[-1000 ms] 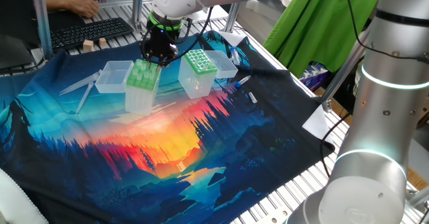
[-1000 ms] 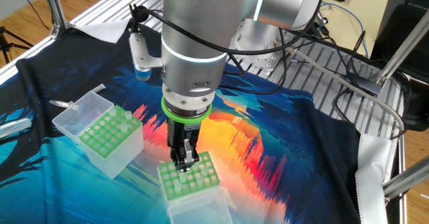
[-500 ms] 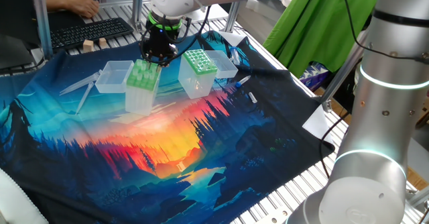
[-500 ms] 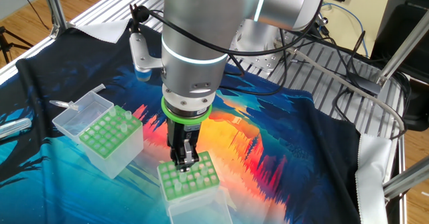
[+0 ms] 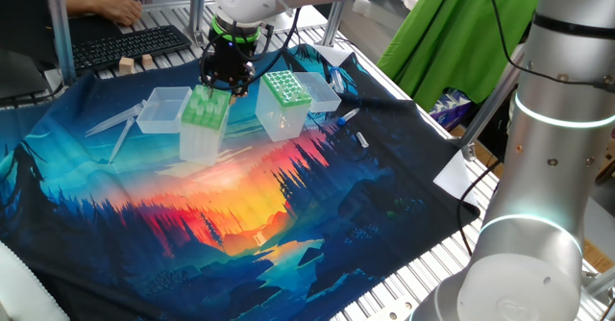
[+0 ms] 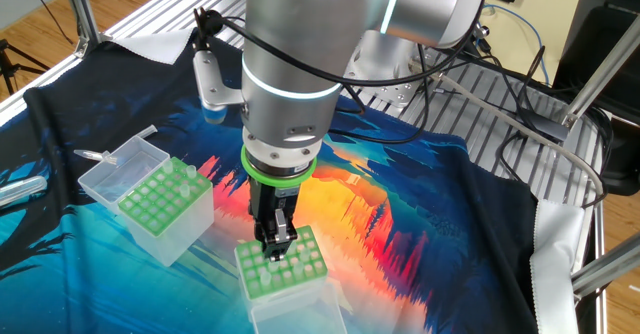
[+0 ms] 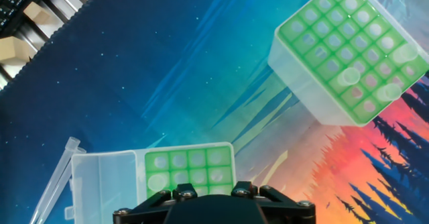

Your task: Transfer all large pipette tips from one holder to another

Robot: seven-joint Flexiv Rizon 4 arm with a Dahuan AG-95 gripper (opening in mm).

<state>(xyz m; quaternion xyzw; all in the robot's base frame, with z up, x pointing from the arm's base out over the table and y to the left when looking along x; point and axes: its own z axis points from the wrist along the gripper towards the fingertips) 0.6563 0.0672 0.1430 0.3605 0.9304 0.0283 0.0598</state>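
My gripper (image 5: 229, 83) hangs straight down over the plain light-green holder (image 5: 204, 110), with its fingertips close above the top plate (image 6: 285, 266). The dark fingers stand close together, and whether they are open does not show. In the hand view only the black gripper housing (image 7: 214, 207) shows, with the light-green holder (image 7: 190, 172) right under it. The dotted darker-green holder (image 5: 285, 88) stands apart, beside it. A few clear large pipette tips (image 7: 350, 76) stick up from the dotted holder (image 6: 165, 196). I see no tip between the fingers.
Each holder has a clear hinged lid lying open beside it (image 5: 163, 108) (image 5: 324, 92). A long clear pipette (image 5: 113, 124) lies left of the holders on the printed cloth. A keyboard (image 5: 130, 44) and a person's hand are at the far edge. Small blue items (image 5: 360, 138) lie right.
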